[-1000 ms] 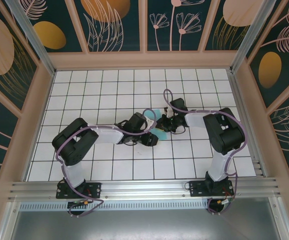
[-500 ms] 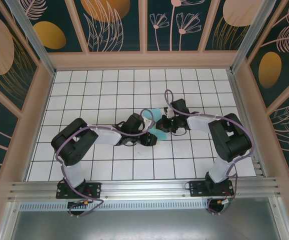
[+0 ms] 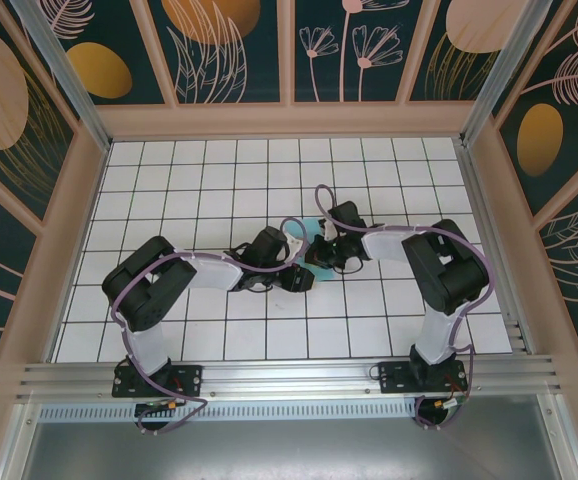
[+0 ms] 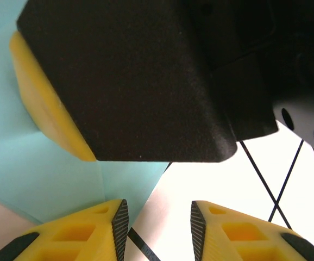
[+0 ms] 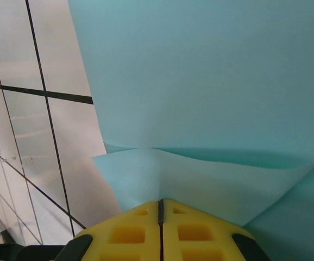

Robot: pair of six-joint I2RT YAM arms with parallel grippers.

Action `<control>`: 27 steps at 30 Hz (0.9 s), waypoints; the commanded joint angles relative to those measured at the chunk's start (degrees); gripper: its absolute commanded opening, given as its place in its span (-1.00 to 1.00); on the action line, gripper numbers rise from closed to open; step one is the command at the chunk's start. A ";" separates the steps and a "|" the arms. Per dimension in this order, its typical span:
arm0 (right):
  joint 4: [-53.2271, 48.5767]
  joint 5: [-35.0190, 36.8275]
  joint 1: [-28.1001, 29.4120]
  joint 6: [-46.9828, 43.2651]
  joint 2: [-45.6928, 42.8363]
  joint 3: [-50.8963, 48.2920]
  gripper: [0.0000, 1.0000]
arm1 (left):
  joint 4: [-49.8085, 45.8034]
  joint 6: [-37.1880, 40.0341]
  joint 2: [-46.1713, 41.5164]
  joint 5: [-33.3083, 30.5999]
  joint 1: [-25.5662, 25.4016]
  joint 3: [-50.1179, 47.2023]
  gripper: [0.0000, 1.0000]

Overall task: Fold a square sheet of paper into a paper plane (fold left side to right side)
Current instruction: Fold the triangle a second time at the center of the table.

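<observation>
My right gripper (image 5: 160, 203): jaws flush together, seemingly nipping a raised flap of the square sheet of paper (image 5: 211, 81). The sheet spreads straight ahead of it, crease running crosswise. My left gripper (image 4: 159, 225): narrowly parted, holding nothing, paper edge under its left finger. The right looks best placed to carry the flap over.

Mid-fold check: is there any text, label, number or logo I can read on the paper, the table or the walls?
No readable text anywhere.
The sheet of paper is plain turquoise and unmarked.
The table carries only a black grid.
The wall panels show leaf and flower drawings, no lettering.
</observation>
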 commanded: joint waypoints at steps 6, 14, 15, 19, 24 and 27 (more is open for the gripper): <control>-3.89 9.34 -1.85 -4.30 1.18 1.73 -0.80 | -6.55 -1.80 2.15 1.92 0.99 -3.35 -0.25; -4.35 7.75 -3.54 -5.63 1.54 3.18 -0.79 | -6.13 -1.79 2.00 2.45 1.14 -3.51 -0.27; -4.39 7.15 -3.51 -5.56 1.64 3.16 -0.79 | -5.27 -2.10 1.17 2.80 1.30 -4.08 -0.27; -3.47 3.82 -2.83 -3.18 1.00 1.46 -0.79 | -3.39 -3.55 -4.88 4.47 3.37 -6.20 -0.26; -1.13 2.31 -1.07 1.80 -1.27 -1.89 -0.79 | -3.34 -4.07 -11.78 6.01 4.72 -5.79 -0.23; 0.68 1.29 -0.28 4.63 -1.86 -3.14 -0.79 | -2.08 -5.06 -11.22 8.20 4.72 -4.23 -0.24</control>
